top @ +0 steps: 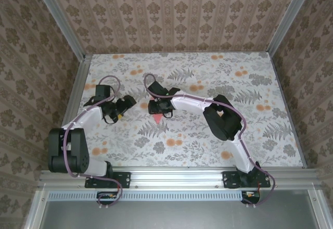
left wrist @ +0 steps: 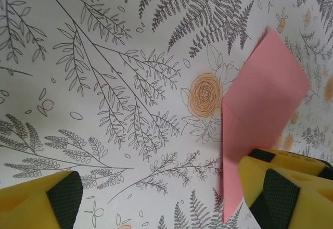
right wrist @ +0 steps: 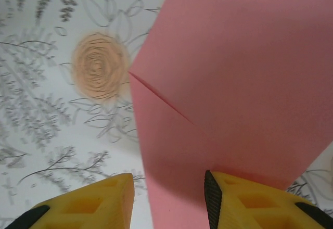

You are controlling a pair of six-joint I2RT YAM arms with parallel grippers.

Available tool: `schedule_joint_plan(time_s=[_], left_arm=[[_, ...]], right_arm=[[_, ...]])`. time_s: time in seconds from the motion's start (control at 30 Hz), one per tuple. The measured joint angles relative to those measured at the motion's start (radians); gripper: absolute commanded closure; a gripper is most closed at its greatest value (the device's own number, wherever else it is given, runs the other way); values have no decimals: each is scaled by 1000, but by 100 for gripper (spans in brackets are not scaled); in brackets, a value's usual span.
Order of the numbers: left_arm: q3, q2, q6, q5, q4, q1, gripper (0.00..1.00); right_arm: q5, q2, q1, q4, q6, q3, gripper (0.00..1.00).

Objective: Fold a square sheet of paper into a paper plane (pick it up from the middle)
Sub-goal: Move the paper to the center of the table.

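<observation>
Table (top: pixel 208 151), floral cover, walled on three sides by patterned wallpaper (top: pixel 182 10). On it: two arms, one sheet.

Arms: 2. Left arm (top: pixel 78 130) reaches in from the near left, right arm (top: pixel 218 114) bends in from the near right. Both heads meet mid-table, near each other but apart.

Grippers: 2, with 2 yellow fingers each. Left gripper (left wrist: pixel 161 203): jaws wide open with mostly bare table cover between them. Right gripper (right wrist: pixel 169 203): jaws apart with a clear gap and nothing pinched between them. Cannot tell whether its pads touch the paper.

Square sheet of paper (right wrist: pixel 250 83): 1, salmon pink, folded and creased, lying flat on the table. It sits directly below the right gripper's jaws. Its edge runs through their gap, and the finger (right wrist: pixel 260 203) on the right of the view is over the pink. From the left wrist the sheet shows its near end between the jaws, just beside the finger (left wrist: pixel 291 192) on the right of the view, and partly passes behind it. From above, a pink corner pokes out on the near side of the right gripper.

Printed orange roses (left wrist: pixel 205 94): many, one just beside the sheet's edge, ahead of both sets of jaws.
</observation>
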State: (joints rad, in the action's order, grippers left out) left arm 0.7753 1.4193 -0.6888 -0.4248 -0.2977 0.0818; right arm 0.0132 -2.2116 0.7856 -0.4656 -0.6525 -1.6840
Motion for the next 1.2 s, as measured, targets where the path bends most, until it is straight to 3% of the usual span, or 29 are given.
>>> schedule_joint_plan(time_s=[0.3,0.6,0.73,0.93,1.2], left_arm=[[2,35,0,-32,11,24,6],[19,85,-4,-84,29,110,7],[18,113,-50,-119,83,171,13],[18,164,-141,-161,188,281,31],[21,254,-232,-166,246,358,45]], right_arm=[[45,39,-38,75,42,116,57],[256,203,-121,231,124,412,56],[372,268,-173,324,134,545,56],[518,294,-234,490,79,662,60],[551,311,-253,548,22,702,64]])
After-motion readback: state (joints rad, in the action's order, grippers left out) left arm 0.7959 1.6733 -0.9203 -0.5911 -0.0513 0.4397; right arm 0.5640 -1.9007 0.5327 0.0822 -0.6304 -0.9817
